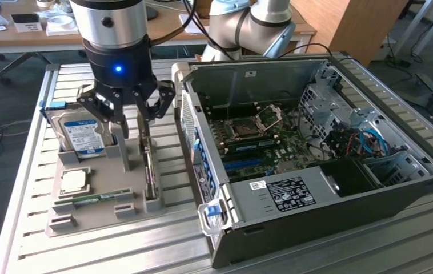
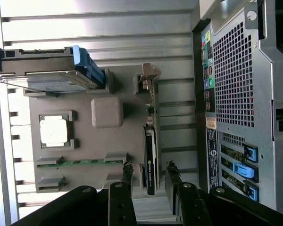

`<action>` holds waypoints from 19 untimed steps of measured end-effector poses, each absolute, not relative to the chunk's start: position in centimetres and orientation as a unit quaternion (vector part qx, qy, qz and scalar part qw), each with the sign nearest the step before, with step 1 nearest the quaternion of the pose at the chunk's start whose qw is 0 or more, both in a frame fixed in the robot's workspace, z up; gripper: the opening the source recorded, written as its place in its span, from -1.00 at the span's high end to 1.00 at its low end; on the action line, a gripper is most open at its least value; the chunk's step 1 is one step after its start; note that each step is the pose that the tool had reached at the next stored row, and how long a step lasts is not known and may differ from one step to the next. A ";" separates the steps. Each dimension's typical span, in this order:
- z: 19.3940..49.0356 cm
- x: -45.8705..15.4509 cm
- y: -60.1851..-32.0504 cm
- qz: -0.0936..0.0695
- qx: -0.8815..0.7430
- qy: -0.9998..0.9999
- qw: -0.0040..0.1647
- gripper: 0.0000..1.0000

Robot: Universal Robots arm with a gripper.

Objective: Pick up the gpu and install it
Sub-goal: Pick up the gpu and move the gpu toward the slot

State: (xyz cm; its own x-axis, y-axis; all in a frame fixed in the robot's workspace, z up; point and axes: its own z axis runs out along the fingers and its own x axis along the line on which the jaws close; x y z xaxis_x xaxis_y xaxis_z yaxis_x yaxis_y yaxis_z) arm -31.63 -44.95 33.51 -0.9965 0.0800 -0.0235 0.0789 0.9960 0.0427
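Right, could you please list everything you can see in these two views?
gpu: one, green and black, standing on edge in a tray slot next to the case.
hard drive: one, silver with a blue label, upright in the tray, on the exterior view's left of the gpu.
processor chip: one, silver, flat in a tray pocket.
RAM stick: one, green, in a tray slot near the processor chip.
tray: one, grey, on the table.
computer case: one, black and grey, side open, on the exterior view's right.
table: one, slatted metal.
arm: one, silver and black, above the tray.
fingers: black, open, one on each side of the gpu, not touching it.
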 end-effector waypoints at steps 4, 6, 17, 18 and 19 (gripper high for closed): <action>33.5 -31.6 -44.9 0.021 0.040 0.999 0.013 0.18; 33.4 -31.6 -44.9 0.021 0.040 0.999 0.013 0.18; 32.0 -31.6 -44.9 0.021 0.040 0.999 0.013 0.18; 31.9 -31.6 -44.9 0.021 0.040 0.999 0.013 0.18; 31.8 -31.6 -44.9 0.021 0.040 0.999 0.013 0.18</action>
